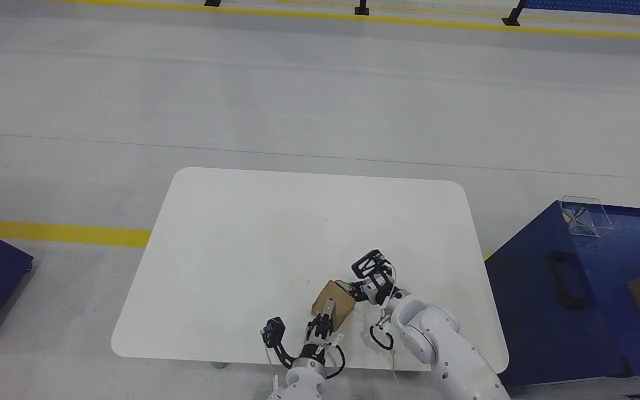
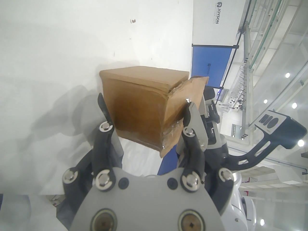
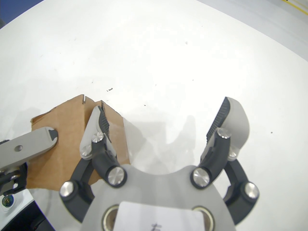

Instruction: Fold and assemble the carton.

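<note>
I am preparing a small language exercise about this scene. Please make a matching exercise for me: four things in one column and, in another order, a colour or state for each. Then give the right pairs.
Things
1. carton
2. left gripper
3. right gripper
4. table

Colour or state
A. open, holding nothing
B. white
C. brown cardboard
D. shut on the carton

Right pairs: 1-C, 2-D, 3-A, 4-B
</note>
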